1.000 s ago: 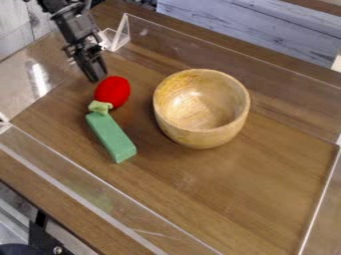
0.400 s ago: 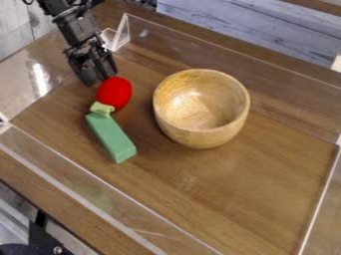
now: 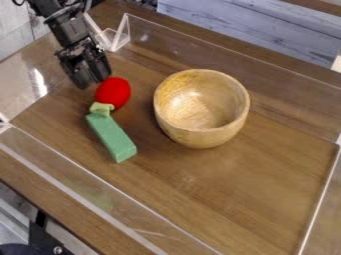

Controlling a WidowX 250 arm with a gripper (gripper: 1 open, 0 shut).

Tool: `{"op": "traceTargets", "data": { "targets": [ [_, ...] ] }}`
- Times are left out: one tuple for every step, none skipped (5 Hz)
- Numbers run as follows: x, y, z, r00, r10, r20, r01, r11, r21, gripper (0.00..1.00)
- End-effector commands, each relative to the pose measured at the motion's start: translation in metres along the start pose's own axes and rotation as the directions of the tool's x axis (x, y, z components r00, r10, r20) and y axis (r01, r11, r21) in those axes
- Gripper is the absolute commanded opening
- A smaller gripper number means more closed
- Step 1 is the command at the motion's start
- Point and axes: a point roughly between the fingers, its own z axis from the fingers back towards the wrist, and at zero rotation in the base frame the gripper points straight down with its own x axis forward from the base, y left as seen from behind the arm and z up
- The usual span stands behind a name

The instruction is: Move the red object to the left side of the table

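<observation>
Table [image 3: 226, 189]: brown wood-grain top, bordered by low clear walls. Resting on it: red object [image 3: 112, 93], touching green block [image 3: 111, 135]; wooden bowl [image 3: 201, 108] nearby.

Wood bowl [image 3: 201, 108], wood-grain table [image 3: 253, 189].

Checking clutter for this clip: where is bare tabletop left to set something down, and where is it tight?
Free: the wide stretch of table between the wooden bowl and the near clear wall, and the strip right of the bowl. Crowded: the left, where the open gripper, red toy fruit and green block cluster.
</observation>
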Motion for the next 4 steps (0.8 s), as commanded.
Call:
{"op": "traceTargets", "data": {
  "targets": [
    [-0.005, -0.004, 0.036, 0.997, -0.046, 0.060, 0.041, 0.997, 0.069, 1.00],
    [-0.002, -0.014, 0.056, 0.997, -0.057, 0.059, 0.053, 0.996, 0.075, 1.00],
    [0.001, -0.023, 0.068, 0.997, -0.061, 0.053, 0.057, 0.996, 0.074, 1.00],
    [0.006, -0.022, 0.056, 0.998, -0.053, 0.043, 0.049, 0.996, 0.070, 0.00]
  ]
}}
